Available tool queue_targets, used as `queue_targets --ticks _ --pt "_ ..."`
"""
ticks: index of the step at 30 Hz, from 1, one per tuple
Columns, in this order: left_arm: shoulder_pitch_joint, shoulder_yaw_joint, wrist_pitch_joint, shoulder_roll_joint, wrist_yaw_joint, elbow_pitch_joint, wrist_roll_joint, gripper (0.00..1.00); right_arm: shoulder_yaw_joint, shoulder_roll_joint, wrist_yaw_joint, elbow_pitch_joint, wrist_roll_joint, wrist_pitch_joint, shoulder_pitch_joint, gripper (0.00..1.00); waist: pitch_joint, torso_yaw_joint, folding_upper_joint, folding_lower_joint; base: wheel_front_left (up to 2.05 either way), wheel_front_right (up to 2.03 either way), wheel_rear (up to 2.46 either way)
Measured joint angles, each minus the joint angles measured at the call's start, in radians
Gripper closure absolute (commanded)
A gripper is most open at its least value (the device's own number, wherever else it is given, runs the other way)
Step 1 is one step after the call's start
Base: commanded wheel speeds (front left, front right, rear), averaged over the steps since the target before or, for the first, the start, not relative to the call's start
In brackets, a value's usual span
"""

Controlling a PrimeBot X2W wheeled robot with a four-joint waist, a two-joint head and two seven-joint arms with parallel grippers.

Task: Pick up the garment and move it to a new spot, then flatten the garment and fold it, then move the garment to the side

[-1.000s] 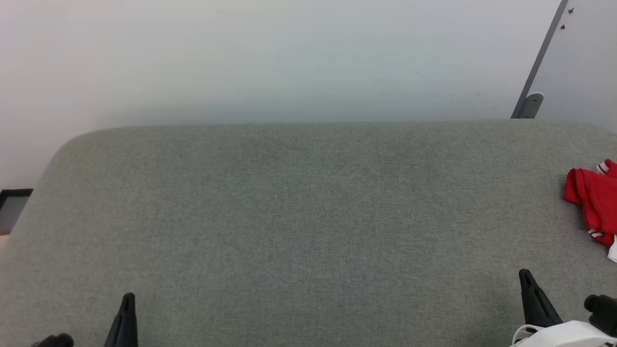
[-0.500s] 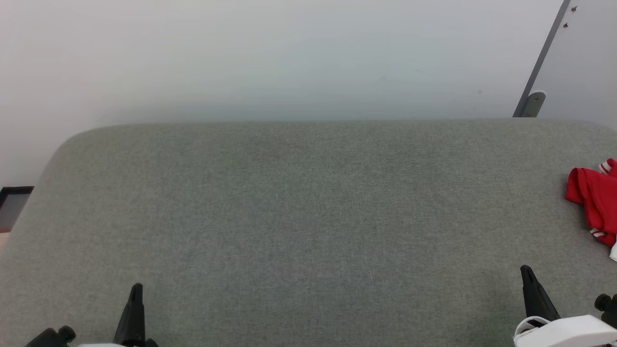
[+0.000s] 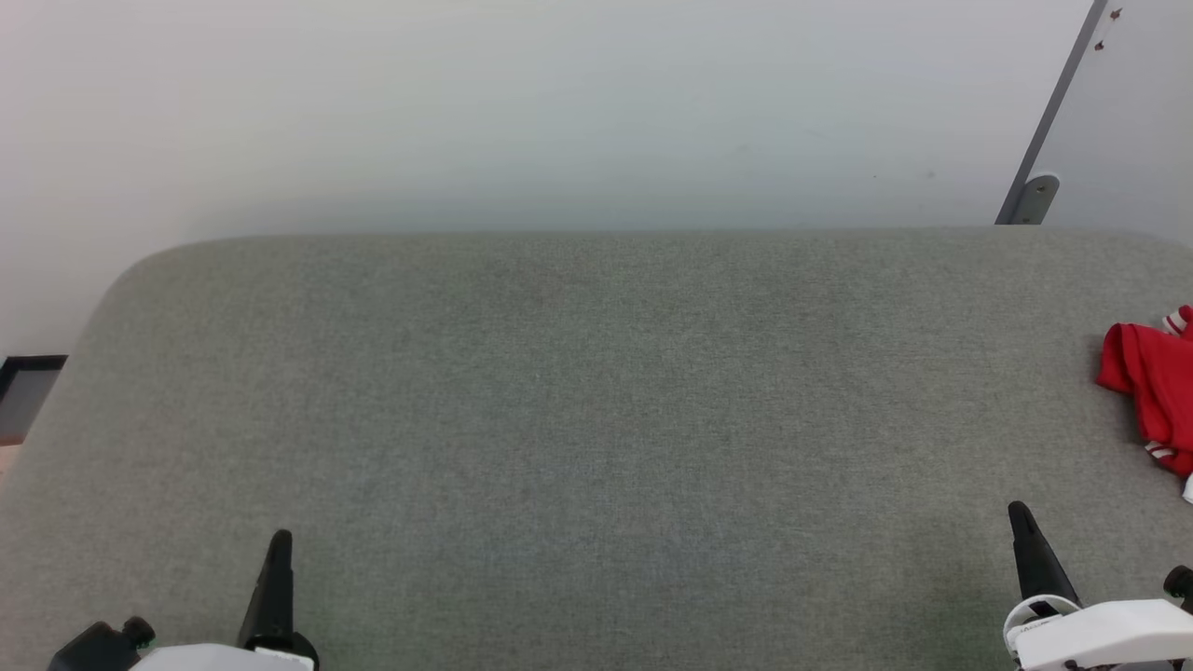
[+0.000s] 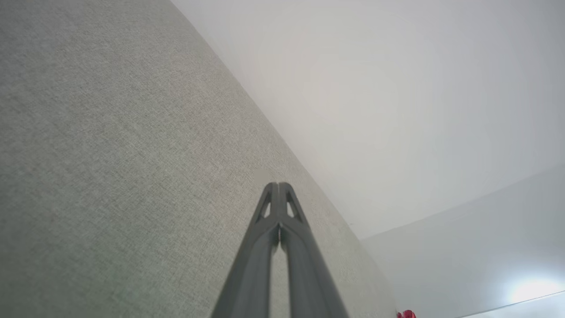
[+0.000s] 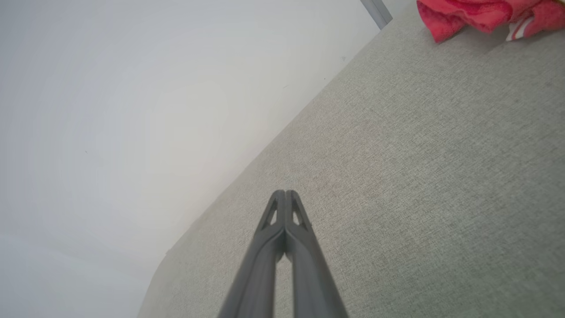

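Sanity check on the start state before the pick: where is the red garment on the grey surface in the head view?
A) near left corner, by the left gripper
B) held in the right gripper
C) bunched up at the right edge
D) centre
C: the garment lies crumpled at the right edge of the grey surface, apart from the right gripper, whose jaws are shut on nothing.

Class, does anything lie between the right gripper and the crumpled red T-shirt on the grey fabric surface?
Nothing visible does: bare grey fabric surface lies between the dark-fingered right gripper and the crumpled red T-shirt.
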State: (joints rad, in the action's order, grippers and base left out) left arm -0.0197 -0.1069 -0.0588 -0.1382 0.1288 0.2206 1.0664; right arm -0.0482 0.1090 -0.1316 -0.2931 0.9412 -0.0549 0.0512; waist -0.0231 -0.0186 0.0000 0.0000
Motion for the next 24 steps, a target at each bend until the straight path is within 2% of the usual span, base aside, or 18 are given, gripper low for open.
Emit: queue_targets --ticks 24 --pt "0.046 -0.002 0.067 0.034 0.0 0.011 0.207 1.0 -0.026 -0.022 0.0 0.018 0.255 0.065 0.021 1.0 0.008 0.006 0.0 0.0 0.0 0.0 0.0"
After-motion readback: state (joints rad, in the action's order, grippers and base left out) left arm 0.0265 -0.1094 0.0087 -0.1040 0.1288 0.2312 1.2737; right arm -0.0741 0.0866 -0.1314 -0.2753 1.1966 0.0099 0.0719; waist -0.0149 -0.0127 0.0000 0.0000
